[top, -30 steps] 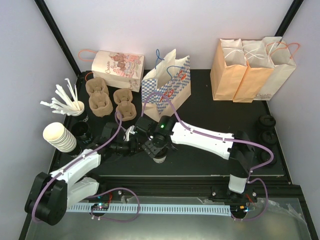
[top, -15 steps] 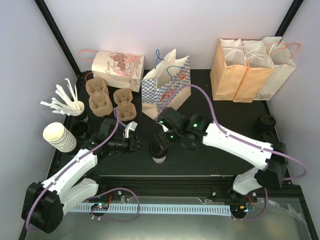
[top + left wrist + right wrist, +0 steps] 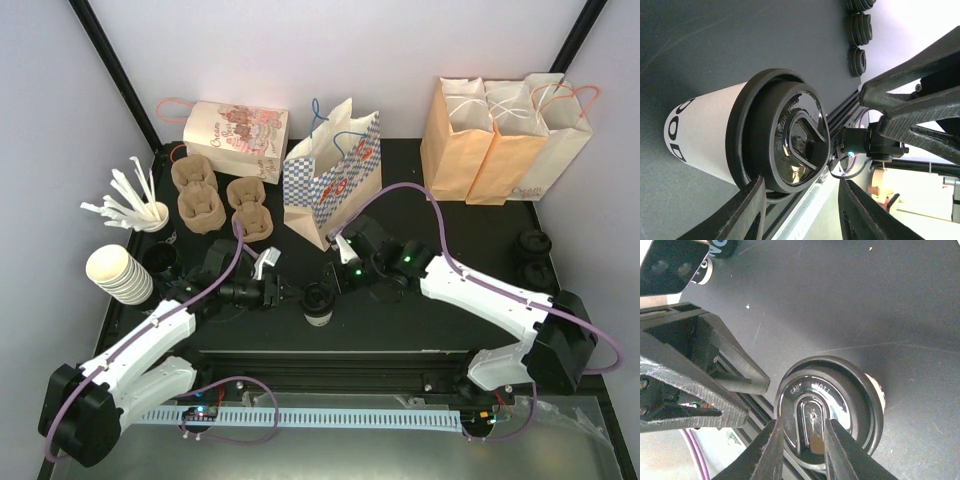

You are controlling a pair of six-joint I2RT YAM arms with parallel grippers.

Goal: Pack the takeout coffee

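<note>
Black-lidded coffee cup (image 3: 318, 304) stands between left claw (image 3: 283, 293), apart, and right claw (image 3: 334, 279), also apart.

1. Both arms have white link shells joined by black joint housings.
2. A lilac cable loops loosely along the left arm (image 3: 150, 335) and the right arm (image 3: 490, 295).
3. Small green lights glow on the right arm's black housings near its wrist.
4. The jaws are matte black with ridged, layered surfaces.
5. The bases are black and blocky.
</note>
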